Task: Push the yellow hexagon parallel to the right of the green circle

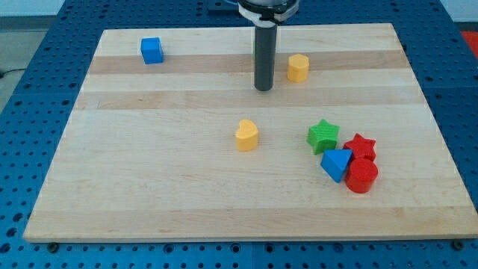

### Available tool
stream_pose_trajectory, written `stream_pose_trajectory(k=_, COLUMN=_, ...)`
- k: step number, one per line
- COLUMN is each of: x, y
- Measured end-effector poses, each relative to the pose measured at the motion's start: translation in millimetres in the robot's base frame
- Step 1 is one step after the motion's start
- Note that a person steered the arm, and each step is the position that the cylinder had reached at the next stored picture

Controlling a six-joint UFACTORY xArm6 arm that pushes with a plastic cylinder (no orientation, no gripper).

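The yellow hexagon (pixel 298 67) sits in the frame's upper middle, just right of my tip (pixel 263 88), a bare rod gripping nothing, though the green circle is mostly hidden behind the rod.

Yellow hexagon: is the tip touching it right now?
No: my tip stands apart from the yellow hexagon, to the view's left of it, with bare wood between them.

A blue cube (pixel 151 50) sits near the pale wooden table's (pixel 149 194) top-left corner. A yellow heart-shaped block (pixel 246 135) lies mid-table. At the view's right cluster a green star (pixel 323 136), red star (pixel 361 146), blue triangle (pixel 337 164) and red cylinder (pixel 361 176).
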State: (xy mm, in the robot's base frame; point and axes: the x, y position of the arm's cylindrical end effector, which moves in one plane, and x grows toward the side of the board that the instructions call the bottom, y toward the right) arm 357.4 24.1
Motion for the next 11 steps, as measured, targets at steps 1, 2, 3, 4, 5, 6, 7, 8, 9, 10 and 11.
stream_pose_trajectory(k=1, x=0, y=-2)
stream_pose_trajectory(k=2, x=-3, y=-2)
stream_pose_trajectory(k=3, x=-7, y=18)
stream_pose_trajectory(k=4, x=-21, y=39)
stream_pose_trajectory(k=5, x=-28, y=80)
stream_pose_trajectory(k=6, x=-29, y=116)
stream_pose_trajectory(k=7, x=-37, y=117)
stream_pose_trajectory(k=8, x=-48, y=104)
stream_pose_trajectory(k=9, x=-69, y=105)
stream_pose_trajectory(k=10, x=-81, y=113)
stream_pose_trajectory(k=11, x=-81, y=110)
